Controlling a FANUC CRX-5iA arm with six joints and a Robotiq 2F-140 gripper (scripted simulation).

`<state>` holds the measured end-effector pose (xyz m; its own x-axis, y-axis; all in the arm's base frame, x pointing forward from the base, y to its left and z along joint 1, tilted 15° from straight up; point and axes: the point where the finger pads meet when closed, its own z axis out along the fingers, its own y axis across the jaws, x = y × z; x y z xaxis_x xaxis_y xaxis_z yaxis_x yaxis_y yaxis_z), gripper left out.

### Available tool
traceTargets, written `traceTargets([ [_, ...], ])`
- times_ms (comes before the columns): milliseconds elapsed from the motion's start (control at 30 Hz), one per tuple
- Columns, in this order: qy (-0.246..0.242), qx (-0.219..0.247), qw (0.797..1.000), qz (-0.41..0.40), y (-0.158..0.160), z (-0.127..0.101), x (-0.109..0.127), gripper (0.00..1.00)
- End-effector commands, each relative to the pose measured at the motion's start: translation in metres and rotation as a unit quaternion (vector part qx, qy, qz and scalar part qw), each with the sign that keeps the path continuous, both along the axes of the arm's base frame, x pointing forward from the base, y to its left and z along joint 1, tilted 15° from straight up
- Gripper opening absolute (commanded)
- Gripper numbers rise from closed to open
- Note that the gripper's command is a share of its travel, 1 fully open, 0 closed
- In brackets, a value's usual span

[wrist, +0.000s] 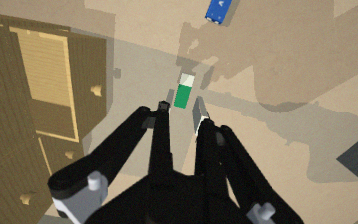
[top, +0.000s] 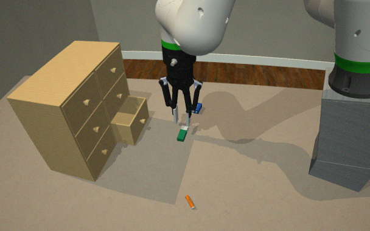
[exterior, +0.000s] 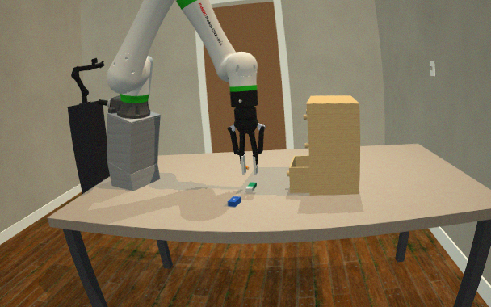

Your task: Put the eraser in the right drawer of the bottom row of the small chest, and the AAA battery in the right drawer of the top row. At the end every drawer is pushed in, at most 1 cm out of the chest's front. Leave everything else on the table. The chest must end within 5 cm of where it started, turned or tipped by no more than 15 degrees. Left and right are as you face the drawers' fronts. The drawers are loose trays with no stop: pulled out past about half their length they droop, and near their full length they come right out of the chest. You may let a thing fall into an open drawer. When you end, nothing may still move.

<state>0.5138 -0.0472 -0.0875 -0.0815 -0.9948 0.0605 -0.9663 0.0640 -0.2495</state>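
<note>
Eraser (top: 182, 134) (exterior: 252, 186) (wrist: 183, 95) below the claw (top: 181, 117) (exterior: 249, 166) (wrist: 183, 100), its fingers parted, nothing between.

red and black FANUC Robot CRX-5iA lettering on the white arm (exterior: 210, 24)

Room type: not determinable; a brown door (exterior: 247, 77) stands at upper centre, wood flooring (top: 146, 72) (exterior: 250, 275) below.
</note>
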Motion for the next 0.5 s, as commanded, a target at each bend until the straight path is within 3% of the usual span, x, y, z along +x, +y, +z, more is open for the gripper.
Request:
traceTargets([
  [0, 0.000, 0.000, 1.000, 0.000, -0.001, -0.010, 0.003, 0.23],
  [467, 0.000, 0.000, 1.000, 0.000, -0.002, -0.033, 0.009, 0.23],
])
